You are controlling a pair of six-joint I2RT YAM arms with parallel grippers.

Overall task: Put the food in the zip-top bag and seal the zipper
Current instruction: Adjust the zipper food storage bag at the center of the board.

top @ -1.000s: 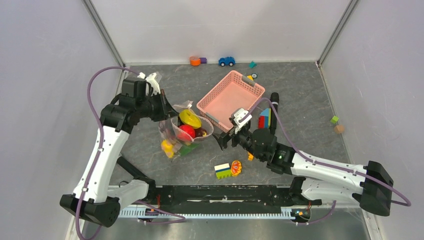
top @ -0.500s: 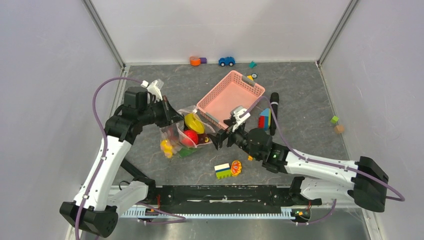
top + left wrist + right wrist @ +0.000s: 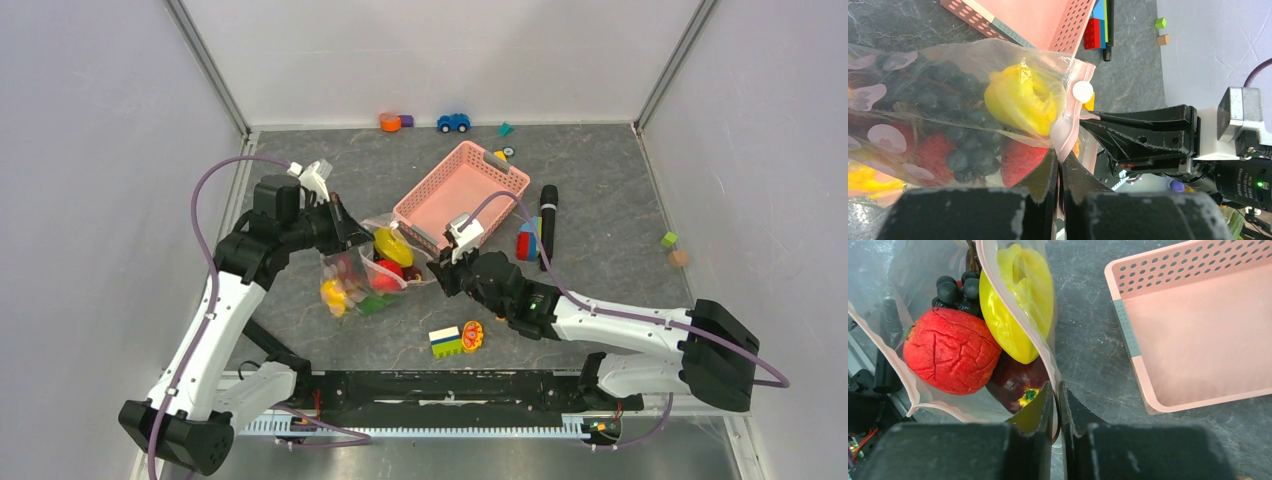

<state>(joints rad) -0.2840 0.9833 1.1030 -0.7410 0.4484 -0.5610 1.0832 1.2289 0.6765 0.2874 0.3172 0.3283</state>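
Pink lattice basket (image 3: 455, 195) lies skewed mid-table (image 3: 600, 180). Black marker (image 3: 548, 215) is just right of it, with red-blue-yellow blocks (image 3: 527, 240) alongside.

Far edge: orange piece (image 3: 389, 122), purple piece (image 3: 406, 121), blue toy car (image 3: 453, 122), teal wedge (image 3: 505, 129).

Right side: green cube (image 3: 669, 240) near a tan cube (image 3: 679, 257).

Near edge: striped block (image 3: 446, 342) beside an orange disc (image 3: 472, 335).

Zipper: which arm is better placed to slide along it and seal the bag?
Probably right: right gripper pinches the zipper at the open mouth's end, free to slide along; left gripper anchors the bag.

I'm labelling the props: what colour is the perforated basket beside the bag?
Pale pink basket, seen best in the right wrist view.
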